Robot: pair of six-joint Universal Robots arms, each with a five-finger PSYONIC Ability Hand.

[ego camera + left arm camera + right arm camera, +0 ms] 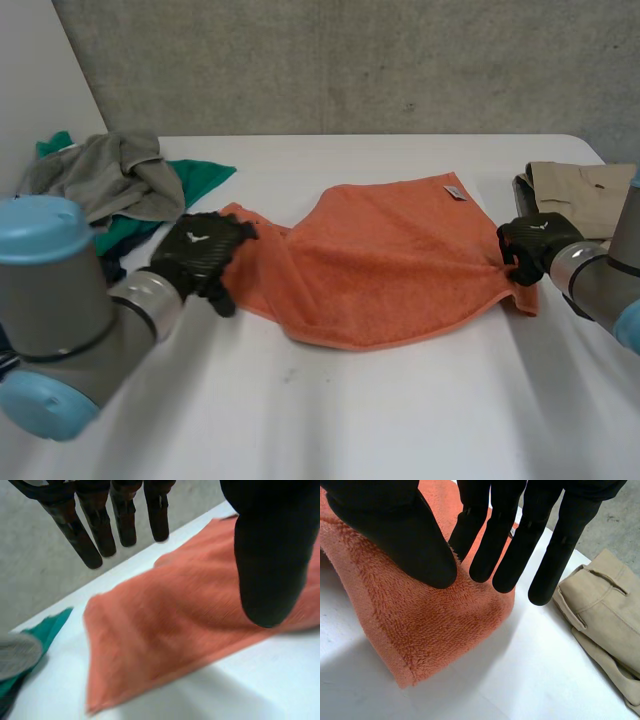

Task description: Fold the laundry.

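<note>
- The white table (400, 420) takes up most of what I see from the head camera.
- The orange towel (390, 265) lies spread across the middle of the table, stretched between my two hands, with creases running toward its right corner.
- A pile of grey clothes (110, 180) sits at the table's far left, with a green cloth (205, 175) poking out from under it, close to the towel's left end.
- A folded beige garment (590, 190) lies at the far right, just beyond the towel's right corner.
- My left hand (203, 250) is over the towel's left corner. On its wrist camera its fingers (102, 530) are straight and well apart from the thumb, with the towel flat on the table beneath, so I read it as open and holding nothing.
- My right hand (535, 245) is at the towel's right corner. On its wrist camera the thumb (405, 540) presses the cloth against the nearest finger, pinching it, and that corner is raised a little off the table.
- A small white label (455, 191) sits on the towel's far edge.
</note>
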